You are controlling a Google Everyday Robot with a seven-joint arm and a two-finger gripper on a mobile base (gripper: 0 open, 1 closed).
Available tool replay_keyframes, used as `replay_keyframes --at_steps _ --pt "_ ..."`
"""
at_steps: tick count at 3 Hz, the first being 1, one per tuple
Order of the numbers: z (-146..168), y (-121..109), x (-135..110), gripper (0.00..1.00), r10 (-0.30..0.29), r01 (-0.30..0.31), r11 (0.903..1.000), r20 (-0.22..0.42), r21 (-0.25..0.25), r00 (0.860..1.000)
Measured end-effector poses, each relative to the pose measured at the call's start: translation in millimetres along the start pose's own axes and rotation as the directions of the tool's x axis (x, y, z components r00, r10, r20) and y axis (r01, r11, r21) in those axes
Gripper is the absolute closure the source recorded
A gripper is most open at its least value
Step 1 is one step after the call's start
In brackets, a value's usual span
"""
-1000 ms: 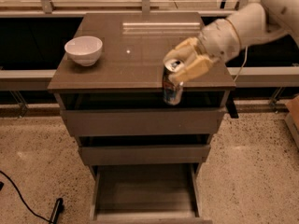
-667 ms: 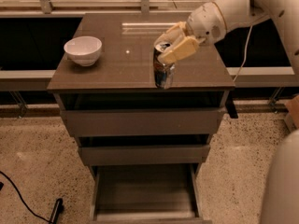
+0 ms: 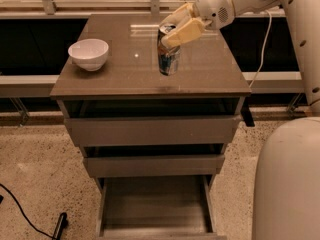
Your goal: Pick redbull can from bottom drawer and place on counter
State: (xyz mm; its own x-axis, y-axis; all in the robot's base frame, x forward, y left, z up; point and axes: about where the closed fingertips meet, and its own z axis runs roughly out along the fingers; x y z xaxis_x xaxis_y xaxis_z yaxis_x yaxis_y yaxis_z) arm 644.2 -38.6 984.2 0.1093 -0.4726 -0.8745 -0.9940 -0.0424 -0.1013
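Note:
The redbull can [image 3: 168, 59] is blue and silver and hangs upright over the middle of the counter [image 3: 210, 69], its base several centimetres above the surface. My gripper [image 3: 176, 28] reaches in from the upper right and is shut on the can's top. The bottom drawer [image 3: 156, 209] is pulled open at the foot of the cabinet and its floor shows nothing in it.
A white bowl [image 3: 88, 53] stands on the counter's left side. The two upper drawers [image 3: 150, 129] stand slightly ajar. My arm's white body [image 3: 287, 179] fills the lower right. A black cable [image 3: 30, 219] lies on the floor at lower left.
My gripper has carried the can from beyond the counter's front right edge to the left and farther in, over the middle of the counter.

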Motion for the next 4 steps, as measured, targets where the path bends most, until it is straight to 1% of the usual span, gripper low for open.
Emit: replay_keyframes --at_steps 1,2,3,4 --pt "2.4 -13.5 9.7 1.0 0.037 -0.037 0.9989 0.013 0.03 0.999" --pt "2.1 -24.0 23.7 1.0 0.1 -0.1 0.9926 0.002 0.069 0.995" --pt "2.3 -27.3 38.4 1.0 0.165 -0.163 0.9818 -0.017 0.098 0.986" --pt "2.8 -27.7 48.2 0.82 0.203 -0.201 0.9722 -0.006 0.12 0.979"
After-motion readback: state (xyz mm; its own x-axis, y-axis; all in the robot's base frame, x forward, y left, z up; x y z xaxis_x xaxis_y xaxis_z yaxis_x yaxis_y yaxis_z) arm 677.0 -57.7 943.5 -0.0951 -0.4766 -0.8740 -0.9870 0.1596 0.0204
